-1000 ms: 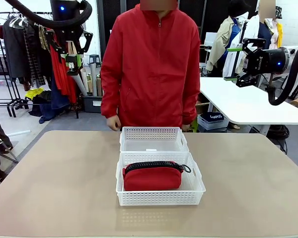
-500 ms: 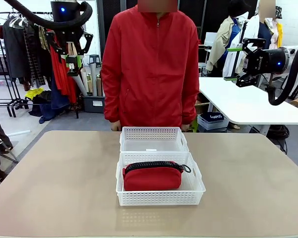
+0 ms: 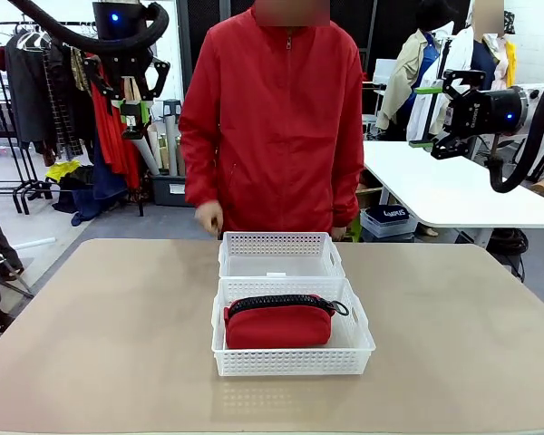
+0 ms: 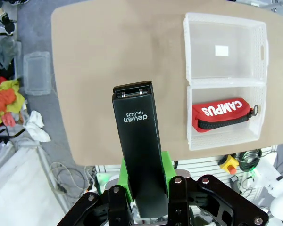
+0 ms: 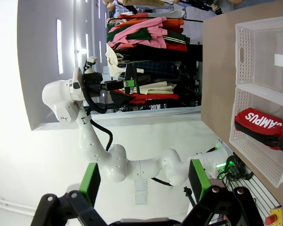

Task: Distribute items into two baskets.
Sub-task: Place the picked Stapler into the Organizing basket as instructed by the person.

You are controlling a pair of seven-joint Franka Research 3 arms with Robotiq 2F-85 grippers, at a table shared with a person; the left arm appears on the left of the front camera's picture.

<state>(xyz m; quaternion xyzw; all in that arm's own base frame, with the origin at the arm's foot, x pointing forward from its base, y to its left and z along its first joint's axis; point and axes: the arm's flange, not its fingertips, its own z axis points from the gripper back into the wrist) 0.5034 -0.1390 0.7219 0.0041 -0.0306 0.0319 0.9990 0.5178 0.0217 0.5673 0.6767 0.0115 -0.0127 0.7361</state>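
High above the table's left side, my left gripper is shut on a small black stapler, which stands up between its green pads in the left wrist view. A red zippered pouch lies inside the larger, nearer white basket. The smaller basket behind it holds nothing but its white label. From the left wrist both baskets lie far below: the pouch's one and the bare one. My right gripper hangs open at the upper right, well off the table; its green pads stand wide apart.
A person in a red jacket stands at the far edge, one hand raised near the smaller basket's left corner. Bare tan tabletop spreads on both sides of the baskets. A white table stands behind right.
The person's hand at the far left of the baskets dipped partly behind the table edge and has come back up. Neither arm has moved.
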